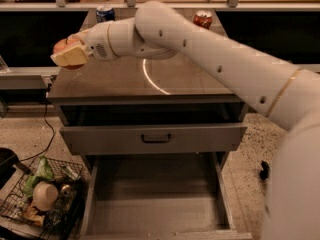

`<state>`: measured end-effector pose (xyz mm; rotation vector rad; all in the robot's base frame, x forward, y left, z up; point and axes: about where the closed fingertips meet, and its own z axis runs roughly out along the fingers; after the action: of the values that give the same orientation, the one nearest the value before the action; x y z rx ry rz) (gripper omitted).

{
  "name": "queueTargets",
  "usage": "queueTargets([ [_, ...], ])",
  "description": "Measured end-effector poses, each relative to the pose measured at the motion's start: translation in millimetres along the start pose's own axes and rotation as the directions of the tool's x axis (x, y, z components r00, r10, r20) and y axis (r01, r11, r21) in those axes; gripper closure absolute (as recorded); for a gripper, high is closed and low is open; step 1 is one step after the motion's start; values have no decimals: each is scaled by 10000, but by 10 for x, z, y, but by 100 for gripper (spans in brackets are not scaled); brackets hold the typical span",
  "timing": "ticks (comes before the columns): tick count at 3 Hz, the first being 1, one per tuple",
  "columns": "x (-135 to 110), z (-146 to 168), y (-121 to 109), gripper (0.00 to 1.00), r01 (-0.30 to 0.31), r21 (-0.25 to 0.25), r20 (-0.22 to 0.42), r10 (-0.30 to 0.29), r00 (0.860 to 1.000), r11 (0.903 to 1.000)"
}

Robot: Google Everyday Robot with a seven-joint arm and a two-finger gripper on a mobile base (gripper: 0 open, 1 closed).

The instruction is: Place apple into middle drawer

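Observation:
My gripper (69,55) is at the left end of the cabinet top, at its left edge and a little above it. It is shut on the apple (61,45), whose red-orange skin shows above and below the pale finger pads (71,58). The middle drawer (155,209) is pulled far out below; its grey floor is bare between low side walls. It lies well below and to the right of the apple. My white arm stretches across the cabinet top from the right.
A blue can (105,13) and a red soda can (202,19) stand at the back of the cabinet top (190,79). The drawer front with a dark handle (156,138) stands slightly out above the open drawer. A wire basket of rubbish (42,199) sits on the floor at left, beside a cable (46,129).

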<state>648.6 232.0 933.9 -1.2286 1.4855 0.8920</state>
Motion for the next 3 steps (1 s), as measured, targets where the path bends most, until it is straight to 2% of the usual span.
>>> queueTargets([
  [1,-314,-547,291,100,340,399,-251,-331,9991,9986],
  [2,-418,-1025,736,100,559,880,-306,-534,9981,9946],
  [3,-85,-1548,1024,100,431,1738,-1006,-258,9946,9838],
])
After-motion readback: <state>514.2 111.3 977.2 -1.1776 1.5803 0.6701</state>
